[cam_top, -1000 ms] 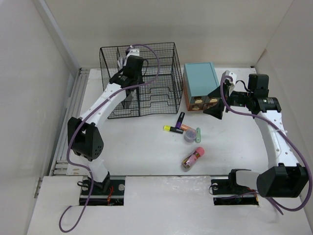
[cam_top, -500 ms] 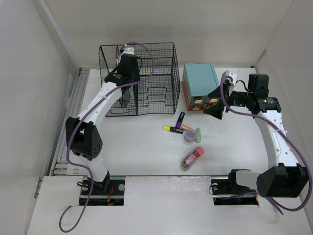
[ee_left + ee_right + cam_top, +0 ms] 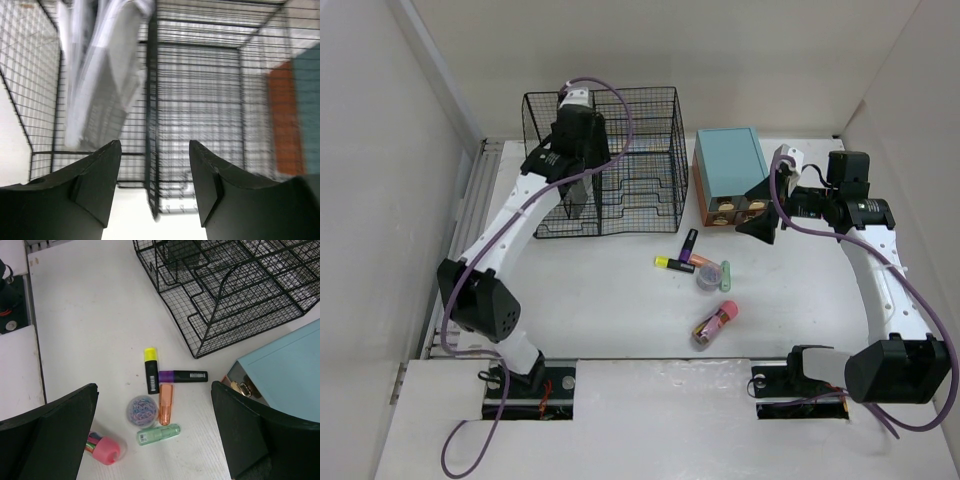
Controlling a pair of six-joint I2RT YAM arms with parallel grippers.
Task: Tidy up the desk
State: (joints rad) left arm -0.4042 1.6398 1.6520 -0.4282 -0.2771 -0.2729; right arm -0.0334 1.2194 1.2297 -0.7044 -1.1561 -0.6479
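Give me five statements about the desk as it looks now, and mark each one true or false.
1. The left gripper is at the black wire organizer with its jaws apart. True.
2. The teal drawer box stands left of the organizer in the top view. False: the teal drawer box stands to its right.
3. The right gripper is shut on the purple marker. False: it is open and holds nothing. The purple marker lies on the desk.
4. The yellow-capped highlighter lies right beside the purple marker. True.
5. The round tub of paper clips sits inside the organizer. False: the tub is on the desk among the pens.
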